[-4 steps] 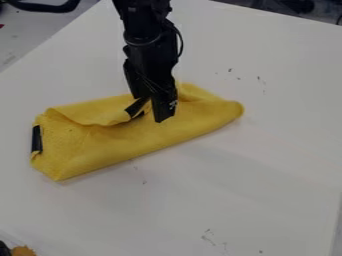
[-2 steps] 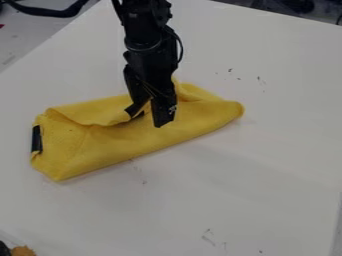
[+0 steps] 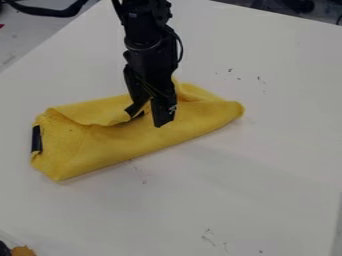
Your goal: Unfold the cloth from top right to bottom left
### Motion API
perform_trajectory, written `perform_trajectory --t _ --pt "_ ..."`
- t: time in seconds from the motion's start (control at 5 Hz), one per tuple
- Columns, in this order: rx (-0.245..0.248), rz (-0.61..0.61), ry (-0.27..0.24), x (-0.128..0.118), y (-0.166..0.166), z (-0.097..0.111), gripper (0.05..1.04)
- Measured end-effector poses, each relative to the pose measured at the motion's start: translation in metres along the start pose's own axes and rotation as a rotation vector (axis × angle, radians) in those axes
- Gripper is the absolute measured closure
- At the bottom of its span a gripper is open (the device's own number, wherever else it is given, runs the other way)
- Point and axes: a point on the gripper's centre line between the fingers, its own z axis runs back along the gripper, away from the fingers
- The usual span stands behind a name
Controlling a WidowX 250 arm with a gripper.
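Clock positions are from frame center. 1 table, white, takes up most of the view. 1 cloth, yellow, still folded, flat on the table, mostly toward 9. It lies as a long bundle: narrow rounded end toward 2, blunt end toward 9. 1 loose flap edge curves along its upper side, from near the blunt end to the gripper; the fabric also humps up beyond the gripper, toward 12. Number of layers: can't tell.

1 arm, black, comes in from the top edge near 12 and hangs down over the cloth. 1 gripper on it, 2 fingers, pointing down at the middle of the bundle. Fingers stand apart, yellow fabric visible in the gap. Nearer finger is on the 5 side, other on the 8 side, tip by the flap edge.

1 black curved band out at 11, at the top edge. 1 dark tag on the cloth's blunt end, 9 o'clock. 1 orange-brown thing at 7-8, in the corner, partly cut off; can't tell what. Small dark scuffs on the table: groups at 1, 2, between 5 and 6, and between 6 and 7.
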Motion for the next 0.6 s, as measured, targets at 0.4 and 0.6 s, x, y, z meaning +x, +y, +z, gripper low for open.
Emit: perform_trajectory --t 0.4,0.6 --pt "0.063 -0.033 0.0 0.012 0.018 0.011 0.083" --pt "0.098 -0.054 -0.001 0.021 0.045 0.008 0.083"
